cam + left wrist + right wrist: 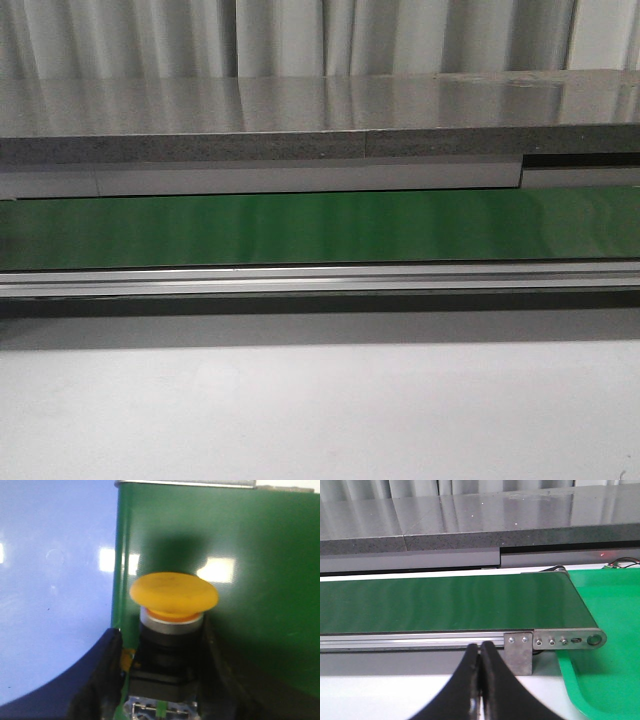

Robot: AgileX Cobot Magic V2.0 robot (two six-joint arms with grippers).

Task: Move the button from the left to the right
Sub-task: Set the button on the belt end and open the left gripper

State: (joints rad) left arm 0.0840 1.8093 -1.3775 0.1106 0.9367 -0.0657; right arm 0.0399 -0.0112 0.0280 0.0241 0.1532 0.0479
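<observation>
1. Between the left gripper's (162, 680) black jaws sits the button (172, 630) — its yellow mushroom cap (174, 596) is clear above them, and its blocky black body is clenched from both sides. Behind it the left wrist view shows the green conveyor belt (250, 580), with pale desk (55, 580) beside the belt's edge.

2. Whether the button already rests on the belt or hangs just above it cannot be told from this angle, so I would judge the step in hand to be setting it down on the belt's left part.

3. To do that well, keep the body upright and lower it until the base meets the belt flat, well inside the edge rather than over the metal rail — only then open.

4. Open slowly and lift straight away, since a jaw dragging on the cap's overhang could tip the switch.

5. The right gripper (480, 680) has its jaws pressed together on nothing, waiting near the belt's right end beside a green tray (605, 645).

6. The front view shows only bare belt (320, 228); neither arm nor button appears there.
</observation>
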